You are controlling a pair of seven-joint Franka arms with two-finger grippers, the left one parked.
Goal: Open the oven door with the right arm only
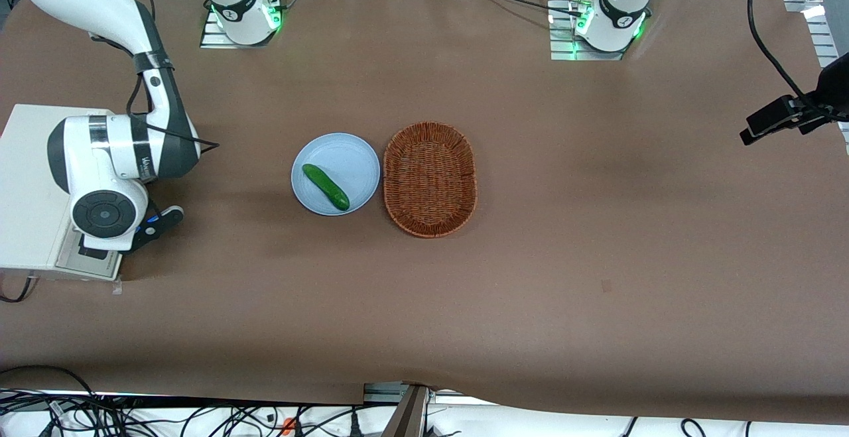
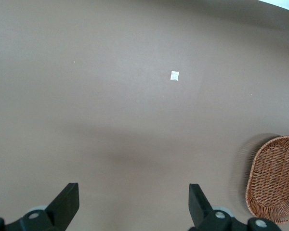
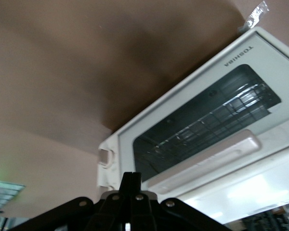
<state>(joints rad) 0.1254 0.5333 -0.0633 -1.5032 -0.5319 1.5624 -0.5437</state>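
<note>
One cucumber [image 1: 326, 186] on plate [image 1: 345, 152], pincer [image 3: 130, 185] before closed oven door [image 3: 207, 127].

The right arm [image 1: 109, 158] covers most of the oven [image 1: 26, 178] in the front view, hiding much of the oven door [image 3: 202, 130] and the gripper [image 3: 130, 185] beneath its wrist.

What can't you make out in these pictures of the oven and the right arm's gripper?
- Front view: much of the oven door is hidden; the right arm hangs over the oven, covering much of its front.
- Front view: the gripper is mostly under the arm, so its jaws are unseen.
- Right wrist view: the oven door is cut off by the edge, and the knobs are out of view.
</note>
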